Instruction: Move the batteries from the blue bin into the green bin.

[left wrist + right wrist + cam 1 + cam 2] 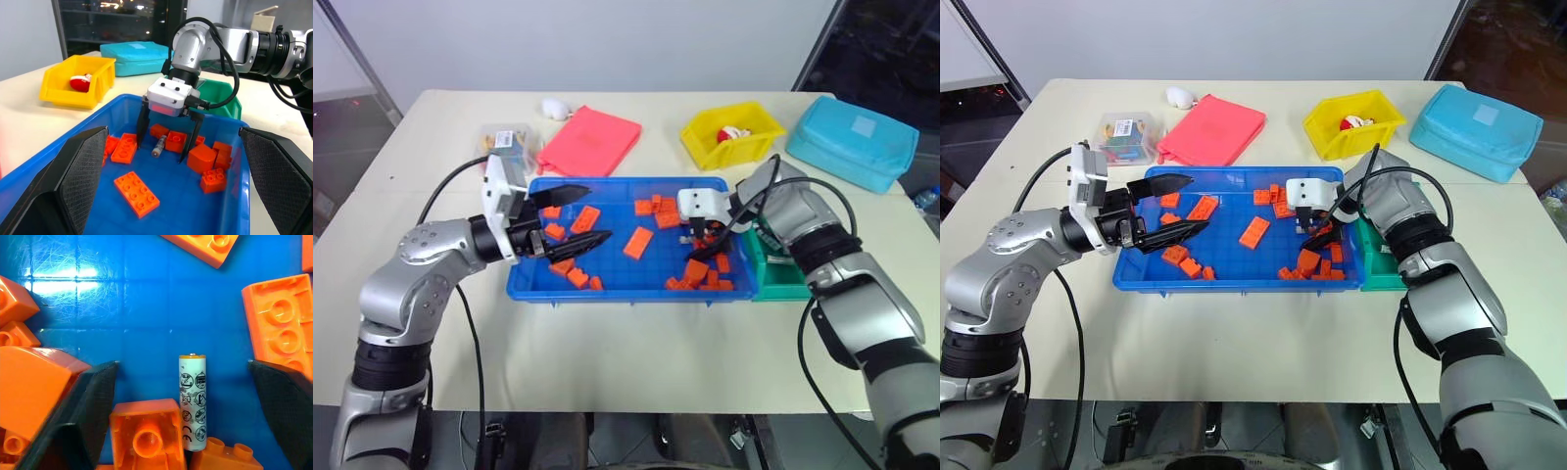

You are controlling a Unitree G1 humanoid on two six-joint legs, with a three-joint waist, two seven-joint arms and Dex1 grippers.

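Bricks [146,431] crowd our battery [192,401]; right end effector [183,396] straddles it, jaws apart. Light, slick, rolls easily, so we'd pinch mid-body.

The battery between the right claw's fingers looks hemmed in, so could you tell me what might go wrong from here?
1. The battery lies against an orange brick, so the closing right claw may pinch brick and battery together.
2. The round battery may roll or slip out on the smooth floor of the blue bin.
3. Bricks piled beside the fingers may be shoved aside.
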